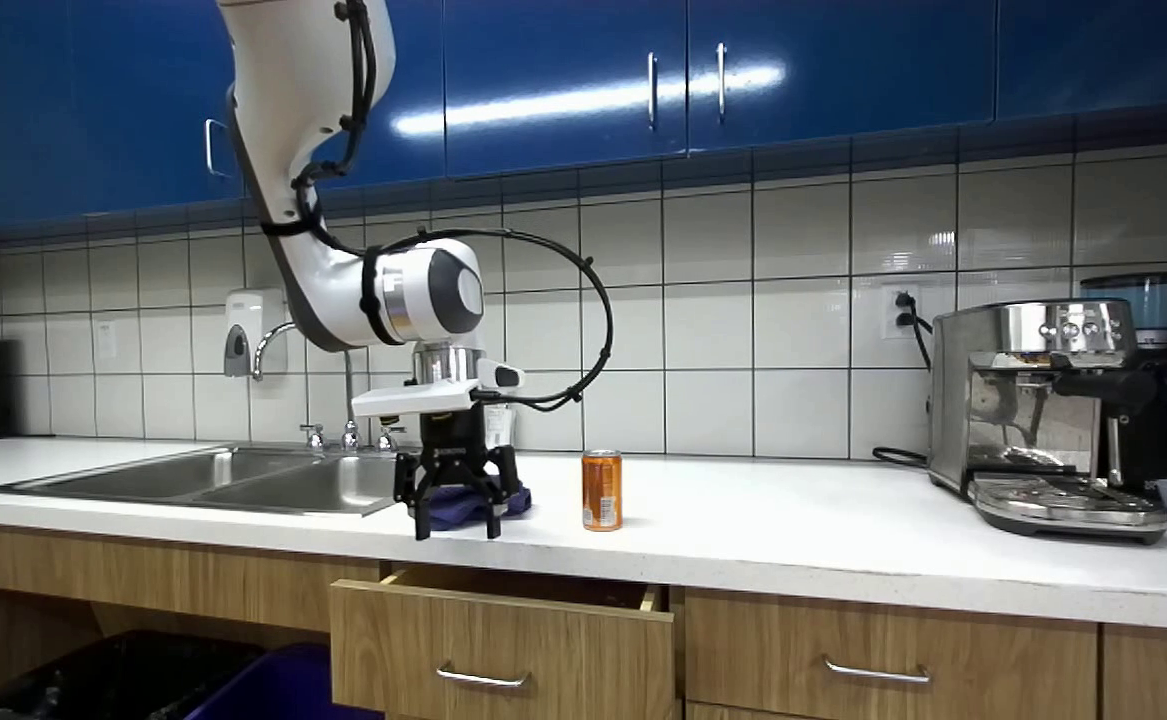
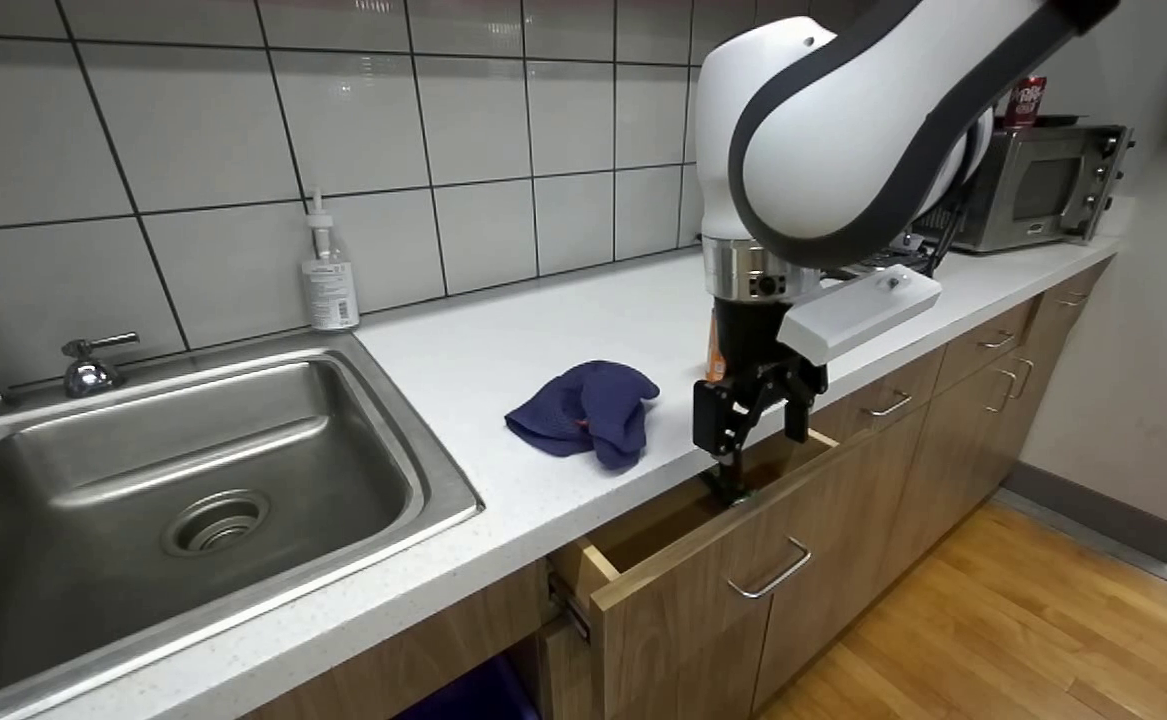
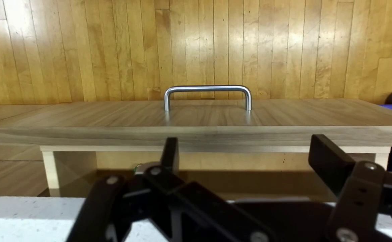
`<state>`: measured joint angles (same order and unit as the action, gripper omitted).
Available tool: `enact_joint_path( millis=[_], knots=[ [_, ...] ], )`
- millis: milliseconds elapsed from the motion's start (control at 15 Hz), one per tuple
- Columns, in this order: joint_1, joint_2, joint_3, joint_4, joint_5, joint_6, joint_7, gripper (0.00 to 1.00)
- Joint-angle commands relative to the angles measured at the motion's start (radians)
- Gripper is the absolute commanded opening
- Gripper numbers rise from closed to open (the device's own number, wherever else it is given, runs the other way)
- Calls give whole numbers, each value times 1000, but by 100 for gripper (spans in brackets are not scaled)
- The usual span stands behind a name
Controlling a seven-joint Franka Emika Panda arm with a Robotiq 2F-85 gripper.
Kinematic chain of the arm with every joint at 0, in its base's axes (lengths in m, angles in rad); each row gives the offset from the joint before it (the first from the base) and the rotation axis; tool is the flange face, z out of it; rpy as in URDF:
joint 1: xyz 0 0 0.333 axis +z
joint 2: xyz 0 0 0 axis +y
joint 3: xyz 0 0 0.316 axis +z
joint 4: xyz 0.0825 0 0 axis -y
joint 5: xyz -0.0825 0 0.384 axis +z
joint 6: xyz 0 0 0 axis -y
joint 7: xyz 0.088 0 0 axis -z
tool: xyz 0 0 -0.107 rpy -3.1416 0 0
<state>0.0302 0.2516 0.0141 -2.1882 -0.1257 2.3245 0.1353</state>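
Two-basin steel sink (image 1: 213, 480), left of extended wood-grain drawer (image 1: 503, 640). End effector (image 1: 458, 528) released, jaws apart, above drawer. Crumpled purple cloth (image 2: 593, 410) on tabletop (image 1: 763, 510), behind drawer. Glossy orange can (image 1: 602, 490), lettering too small to read, behind drawer's right part. Boxy metal espresso machine (image 1: 1023, 390), well right of drawer.

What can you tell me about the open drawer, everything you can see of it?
The drawer stands partly open below the white countertop. Its front looks like brown-grained wood, with a metal bar handle; the inside walls look like paler wood. A dark runner shows along one side. Something small with green on it lies inside, mostly hidden. The open pincer hangs above, apparently not touching it.
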Motion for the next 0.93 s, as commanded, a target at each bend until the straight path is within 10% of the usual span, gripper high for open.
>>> enact_joint_path(
  millis=[0, 867],
  knots=[
    [14, 49, -14, 55, -47, -1, -14, 100],
    [12, 47, -9, 36, -28, -4, -12, 100]
  ],
)
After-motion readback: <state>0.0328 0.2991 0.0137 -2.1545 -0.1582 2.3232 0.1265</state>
